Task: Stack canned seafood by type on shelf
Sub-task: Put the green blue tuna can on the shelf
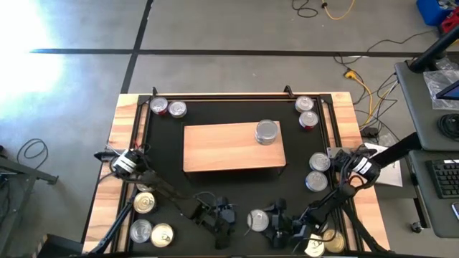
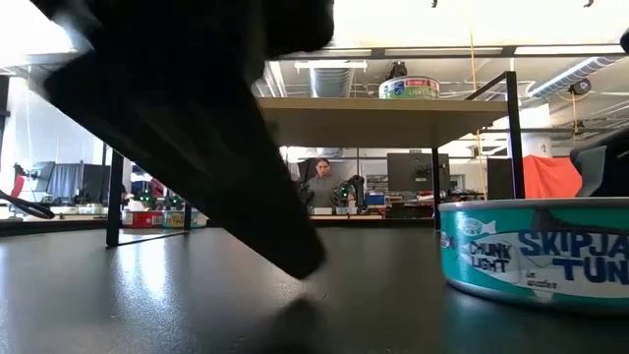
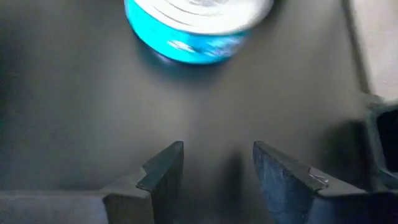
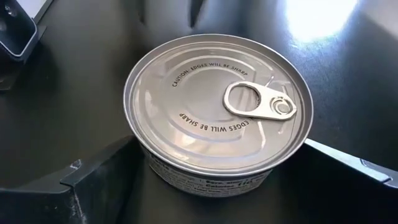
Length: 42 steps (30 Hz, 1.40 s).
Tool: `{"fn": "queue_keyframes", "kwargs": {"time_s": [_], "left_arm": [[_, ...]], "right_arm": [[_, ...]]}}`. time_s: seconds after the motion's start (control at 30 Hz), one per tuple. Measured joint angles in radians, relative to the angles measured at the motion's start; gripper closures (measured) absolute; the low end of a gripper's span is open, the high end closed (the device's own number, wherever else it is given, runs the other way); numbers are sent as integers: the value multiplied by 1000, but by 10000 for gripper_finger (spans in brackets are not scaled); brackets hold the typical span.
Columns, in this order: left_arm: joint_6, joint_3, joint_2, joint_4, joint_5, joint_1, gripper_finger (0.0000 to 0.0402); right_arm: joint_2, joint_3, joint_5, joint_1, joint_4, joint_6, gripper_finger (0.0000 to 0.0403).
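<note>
Filling the right wrist view, a silver pull-tab tin (image 4: 217, 112) sits between the right gripper's (image 1: 267, 223) wide-open fingers, ungripped. The low view shows its teal tuna label. Left gripper (image 1: 221, 221) hovers half-open and empty over black mat (image 1: 229, 190). One tin (image 1: 267, 132) stands on the shelf (image 1: 222, 147), board mostly free.

Fourteen small round metal tins (image 1: 267, 132) show from above: one on the flat pale-wood rectangular shelf (image 1: 222, 147), two at the bench's (image 1: 128, 118) far left corner, two at the far right corner, two along the right edge, four near the left front corner, one at the front middle, two near the right front corner. One shelf. Two dark arms.
</note>
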<state>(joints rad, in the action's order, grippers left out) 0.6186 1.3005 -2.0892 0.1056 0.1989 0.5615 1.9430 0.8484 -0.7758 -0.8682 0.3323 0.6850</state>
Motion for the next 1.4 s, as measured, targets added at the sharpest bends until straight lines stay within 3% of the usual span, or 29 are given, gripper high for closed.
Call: {"fn": "queue_keyframes", "kwargs": {"time_s": [0.17,0.43,0.67,0.87,1.4], "left_arm": [[-23,10,-14,-2,-10,-40,223],[-183,57,-40,-11,-1,-79,223],[-201,186,-136,30,-8,-91,223],[-190,308,-198,151,29,-93,223],[-168,319,-208,146,58,-114,223]], "right_arm": [[-1,3,14,11,4,-43,3],[-2,2,25,24,12,-65,3],[-4,10,94,63,24,-97,3],[-4,18,79,73,24,-105,2],[0,17,60,77,68,-98,2]]}}
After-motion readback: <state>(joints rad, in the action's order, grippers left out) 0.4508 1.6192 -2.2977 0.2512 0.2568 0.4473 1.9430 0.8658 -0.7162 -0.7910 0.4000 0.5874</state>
